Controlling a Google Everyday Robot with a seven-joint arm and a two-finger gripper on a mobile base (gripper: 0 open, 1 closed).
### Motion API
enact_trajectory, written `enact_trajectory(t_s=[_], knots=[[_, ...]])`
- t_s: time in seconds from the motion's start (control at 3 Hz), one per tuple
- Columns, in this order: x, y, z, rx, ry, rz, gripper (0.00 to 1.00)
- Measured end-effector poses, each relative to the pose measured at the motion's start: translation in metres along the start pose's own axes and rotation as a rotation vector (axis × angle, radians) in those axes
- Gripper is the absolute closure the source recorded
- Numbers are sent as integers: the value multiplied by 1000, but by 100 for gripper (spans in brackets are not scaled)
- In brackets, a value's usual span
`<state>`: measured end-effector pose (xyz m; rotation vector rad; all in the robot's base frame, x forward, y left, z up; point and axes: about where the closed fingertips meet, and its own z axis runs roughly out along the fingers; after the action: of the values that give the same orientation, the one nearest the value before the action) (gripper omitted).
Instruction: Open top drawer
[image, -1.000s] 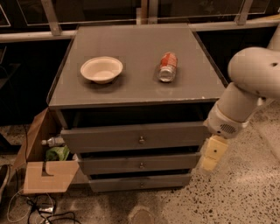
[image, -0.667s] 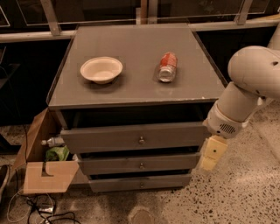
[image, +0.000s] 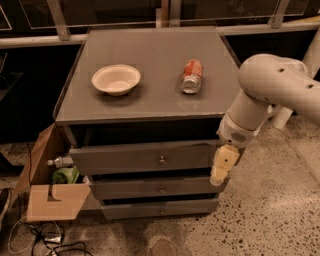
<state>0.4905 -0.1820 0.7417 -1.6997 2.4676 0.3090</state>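
on top of the cabinet (image: 150, 97) a red and silver can (image: 191, 76) lies on its side near a pale bowl (image: 116, 79); its lettering is too blurred to read. the white arm (image: 265, 85) comes in from the right, its far end cut off at the edge. the gripper (image: 219, 178) hangs pointing down, just beside the right end of the top drawer (image: 125, 160), well apart from the knob (image: 161, 160) at its middle. whether it is open or closed i cannot tell. the top drawer sits under the cabinet top, pulled out a little, its inside dark.
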Motion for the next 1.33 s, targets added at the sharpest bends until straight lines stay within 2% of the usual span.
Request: enact_trajectory(t_s=[0.33,0.67,1.0,1.33], knots=[[-10,-18,17,-4,11,-7,0],[-5,-30,46,-25,30,12,0],[-3,-35,50,-21,30,17,0],[-6,-41,49,17,45,6,0]])
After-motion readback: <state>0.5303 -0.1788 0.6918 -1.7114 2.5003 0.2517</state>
